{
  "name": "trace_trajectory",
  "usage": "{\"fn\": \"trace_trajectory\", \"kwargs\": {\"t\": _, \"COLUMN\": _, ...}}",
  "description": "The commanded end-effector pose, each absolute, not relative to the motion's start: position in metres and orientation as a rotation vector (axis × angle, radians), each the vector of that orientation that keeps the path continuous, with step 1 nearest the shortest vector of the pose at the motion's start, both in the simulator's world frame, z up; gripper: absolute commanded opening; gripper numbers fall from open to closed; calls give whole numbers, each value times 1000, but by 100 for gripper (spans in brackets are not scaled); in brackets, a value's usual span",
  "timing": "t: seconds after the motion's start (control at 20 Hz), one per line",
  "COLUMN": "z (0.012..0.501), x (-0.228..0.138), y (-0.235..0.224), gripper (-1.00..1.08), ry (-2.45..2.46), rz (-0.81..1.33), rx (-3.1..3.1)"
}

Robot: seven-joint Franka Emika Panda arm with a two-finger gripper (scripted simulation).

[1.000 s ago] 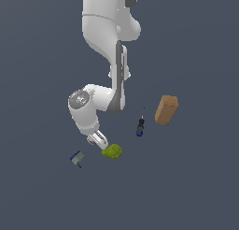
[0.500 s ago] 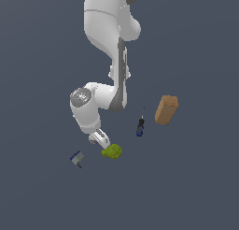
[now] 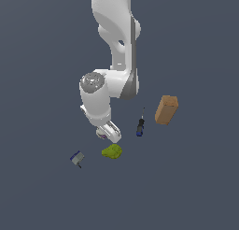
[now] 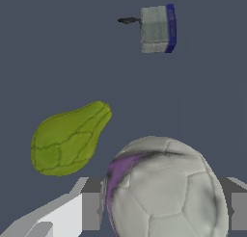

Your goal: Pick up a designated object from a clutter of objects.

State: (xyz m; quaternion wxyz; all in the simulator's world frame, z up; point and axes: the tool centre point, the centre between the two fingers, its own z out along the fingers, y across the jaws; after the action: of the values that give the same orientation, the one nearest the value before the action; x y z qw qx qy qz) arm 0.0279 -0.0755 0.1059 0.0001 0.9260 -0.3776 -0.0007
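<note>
The off-white ball (image 4: pixel 164 188) with a reddish-purple seam mark sits between my two fingers (image 4: pixel 91 211) in the wrist view and fills the gap between them. My gripper (image 4: pixel 164 214) is shut on it. In the exterior view my gripper (image 3: pixel 108 132) hangs just above the floor, and only a sliver of the ball (image 3: pixel 102 135) shows under it. The lime-green lump (image 3: pixel 112 151) lies just in front of the gripper, apart from it. It also shows in the wrist view (image 4: pixel 67 139).
A small grey-blue blocky thing (image 3: pixel 77 157) lies toward the exterior view's left of the lump; it also shows in the wrist view (image 4: pixel 157 29). A dark blue-handled screwdriver (image 3: pixel 140 126) and a tan-brown box (image 3: pixel 166 109) lie toward the exterior view's right.
My gripper has risen a little and shifted toward the exterior view's right, away from the floor. The other objects have not moved.
</note>
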Motion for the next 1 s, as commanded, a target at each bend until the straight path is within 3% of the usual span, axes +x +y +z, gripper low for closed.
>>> {"fn": "trace_trajectory", "kwargs": {"t": 0.0, "z": 129, "x": 28, "y": -57, "gripper": -100, "ry": -1186, "rz": 1, "rx": 2909}}
{"fn": "trace_trajectory", "kwargs": {"t": 0.95, "z": 322, "x": 31, "y": 96, "gripper": -100, "ry": -1186, "rz": 3, "rx": 2906}}
